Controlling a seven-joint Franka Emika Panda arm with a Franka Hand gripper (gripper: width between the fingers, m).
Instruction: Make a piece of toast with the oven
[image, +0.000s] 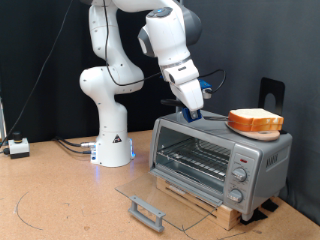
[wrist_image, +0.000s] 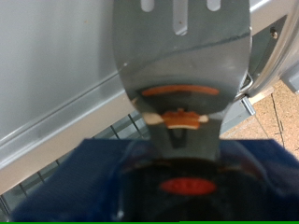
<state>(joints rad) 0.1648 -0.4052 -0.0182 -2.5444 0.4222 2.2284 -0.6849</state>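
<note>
One piece of toast (image: 256, 121) lies on a beige plate (image: 252, 129) atop the oven (image: 222, 158), right of centre; my tool (image: 192, 113) hovers at the roof's left edge, gripping a spatula; glass door (image: 160, 190) open onto the tabletop (image: 60, 195).

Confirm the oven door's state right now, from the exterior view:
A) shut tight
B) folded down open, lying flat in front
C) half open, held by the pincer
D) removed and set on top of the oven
B: the oven has its glass door lying flat in front of it, the wire rack exposed, while the pincer is up over the oven's top, away from the door.
</note>
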